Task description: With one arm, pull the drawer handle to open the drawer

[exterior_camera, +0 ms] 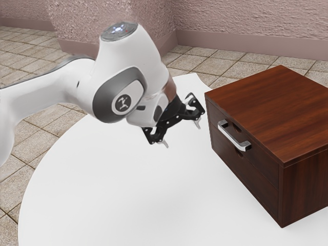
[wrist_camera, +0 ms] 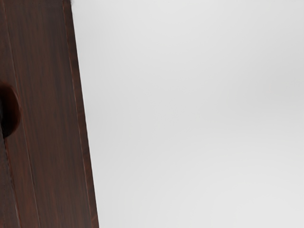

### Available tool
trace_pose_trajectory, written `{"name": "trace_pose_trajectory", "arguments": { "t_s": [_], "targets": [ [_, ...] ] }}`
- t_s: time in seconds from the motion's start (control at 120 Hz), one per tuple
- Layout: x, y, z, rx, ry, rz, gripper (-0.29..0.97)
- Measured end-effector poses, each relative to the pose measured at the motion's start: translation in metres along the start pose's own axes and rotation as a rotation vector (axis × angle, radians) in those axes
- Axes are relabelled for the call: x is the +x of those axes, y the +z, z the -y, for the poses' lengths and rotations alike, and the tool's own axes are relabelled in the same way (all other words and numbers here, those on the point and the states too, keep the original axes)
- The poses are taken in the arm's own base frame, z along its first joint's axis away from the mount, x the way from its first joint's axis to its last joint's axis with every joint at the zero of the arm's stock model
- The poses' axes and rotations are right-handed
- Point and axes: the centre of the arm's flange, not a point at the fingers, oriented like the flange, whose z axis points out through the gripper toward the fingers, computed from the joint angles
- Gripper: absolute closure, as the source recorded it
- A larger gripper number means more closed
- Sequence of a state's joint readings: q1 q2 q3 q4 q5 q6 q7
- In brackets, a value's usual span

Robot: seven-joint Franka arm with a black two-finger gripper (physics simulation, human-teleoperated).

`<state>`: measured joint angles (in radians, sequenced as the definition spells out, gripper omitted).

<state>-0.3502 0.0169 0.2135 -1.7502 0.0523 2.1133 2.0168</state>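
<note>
A dark wooden cabinet (exterior_camera: 271, 143) stands on the white table at the exterior view's right. Its upper drawer front (exterior_camera: 241, 141) faces the arm, sits flush with the cabinet face and carries a silver bar handle (exterior_camera: 233, 135). My black gripper (exterior_camera: 180, 132) hovers above the table a short way from the handle toward the exterior view's left, open, with nothing between its fingers. In the wrist view the cabinet's wooden front (wrist_camera: 42, 123) runs along one side with a dark recess (wrist_camera: 8, 114) at its edge.
The round white table (exterior_camera: 128, 200) spreads below and in front of the cabinet. Tiled floor (exterior_camera: 31, 133) and a pink wall (exterior_camera: 230, 20) lie behind. My white arm (exterior_camera: 61, 102) comes in from the exterior view's left.
</note>
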Motion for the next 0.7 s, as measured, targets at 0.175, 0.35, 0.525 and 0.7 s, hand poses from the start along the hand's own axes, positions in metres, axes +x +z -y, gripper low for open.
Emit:
{"name": "trace_pose_trajectory", "arguments": {
  "t_s": [0.175, 0.35, 0.525, 0.7],
  "targets": [
    [0.019, 0.001, 0.012, 0.066, 0.056, 0.015, 0.00],
    [0.035, -0.001, 0.019, 0.129, 0.098, 0.030, 0.00],
    [0.049, 0.003, 0.030, 0.163, 0.132, 0.037, 0.00],
    [0.047, 0.012, 0.028, 0.166, 0.128, 0.043, 0.00]
  ]
}}
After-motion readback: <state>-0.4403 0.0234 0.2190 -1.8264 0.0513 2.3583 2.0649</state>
